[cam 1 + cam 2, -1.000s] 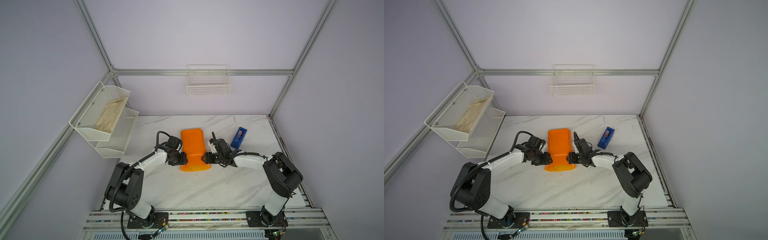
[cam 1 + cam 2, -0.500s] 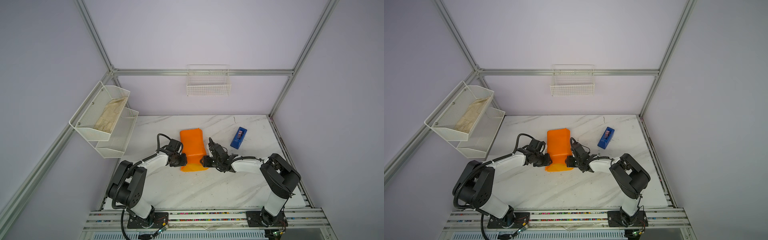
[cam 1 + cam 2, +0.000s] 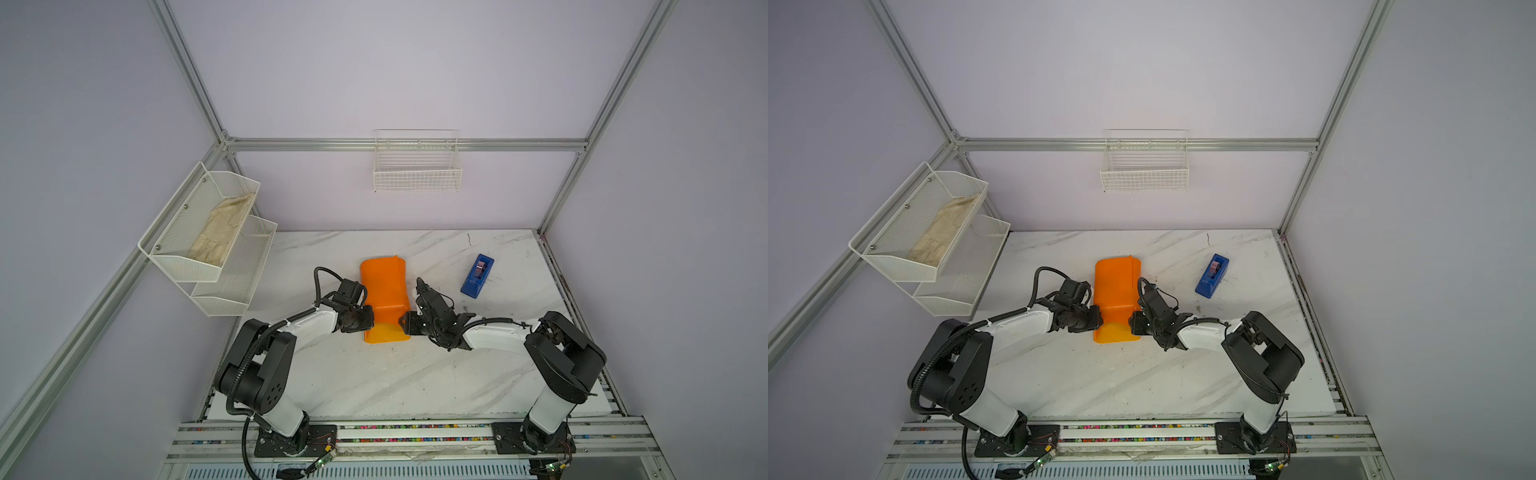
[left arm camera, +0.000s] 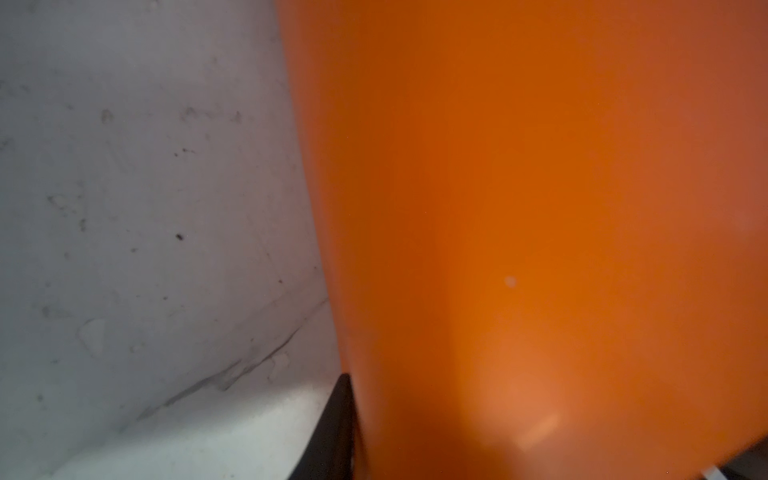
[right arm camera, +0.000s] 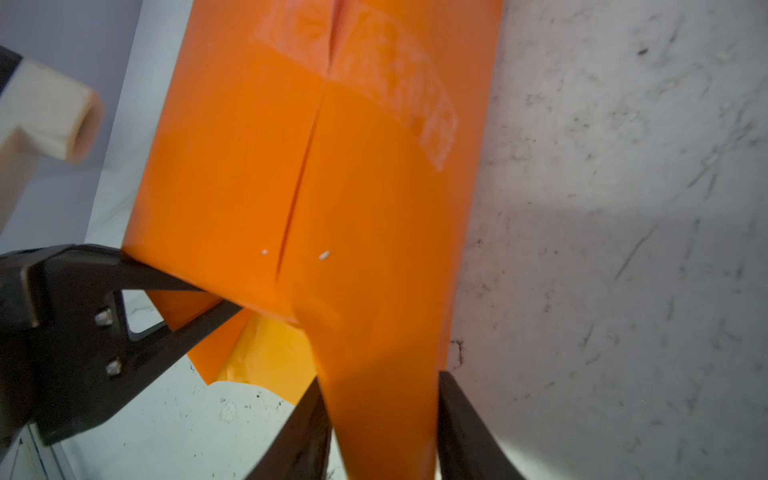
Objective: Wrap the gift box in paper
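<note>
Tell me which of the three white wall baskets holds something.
The upper mesh basket on the left wall: a beige cloth lies in it. The lower mesh basket and the back-wall wire basket look empty.

Folded orange paper (image 3: 384, 291) sits mid-table, with the left gripper (image 3: 368, 321) and right gripper (image 3: 404, 325) right up against its near end, one each side. Blue tape dispenser (image 3: 477, 276) is off to the right.

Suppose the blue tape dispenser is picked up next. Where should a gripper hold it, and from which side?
Grip the tape dispenser across its narrow body, around mid-length, coming straight down from above. It is long and slim and sits apart from the paper, so its two long flat sides are probably free for the jaws.
</note>
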You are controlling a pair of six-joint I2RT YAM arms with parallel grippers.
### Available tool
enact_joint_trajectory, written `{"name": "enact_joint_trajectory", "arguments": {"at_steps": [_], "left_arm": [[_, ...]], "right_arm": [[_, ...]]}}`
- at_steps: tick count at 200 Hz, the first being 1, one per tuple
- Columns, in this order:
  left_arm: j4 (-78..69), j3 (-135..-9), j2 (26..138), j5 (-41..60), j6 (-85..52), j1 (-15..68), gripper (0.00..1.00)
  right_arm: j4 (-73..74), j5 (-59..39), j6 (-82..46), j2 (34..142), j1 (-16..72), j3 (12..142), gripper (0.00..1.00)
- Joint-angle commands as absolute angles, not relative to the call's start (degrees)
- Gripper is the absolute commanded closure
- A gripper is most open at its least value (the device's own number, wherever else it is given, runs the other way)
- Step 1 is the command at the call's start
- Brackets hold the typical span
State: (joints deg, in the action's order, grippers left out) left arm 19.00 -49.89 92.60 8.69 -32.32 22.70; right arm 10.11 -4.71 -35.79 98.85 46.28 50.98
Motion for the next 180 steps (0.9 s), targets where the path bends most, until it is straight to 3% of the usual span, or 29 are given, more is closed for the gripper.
{"name": "enact_joint_trajectory", "arguments": {"at_steps": [1,53,128,180], "left_arm": [[18.81,-53.14,93.61,6.9,-31.05,22.81,0.82],[19.37,-56.35,95.58,6.55,-28.98,21.98,0.84],[20.66,-61.2,98.12,8.72,-24.45,21.62,0.84],[21.08,-62.22,99.21,9.23,-24.08,21.53,0.84]], "right_arm": [[10.34,-4.04,-36.39,96.2,46.02,52.5,0.49],[9.72,-3.19,-35.52,92.31,43.33,51.82,0.48],[13.59,-9.0,-29.87,97.97,40.87,52.92,0.51],[15.67,-7.82,-30.3,101.22,40.79,53.26,0.63]]}}
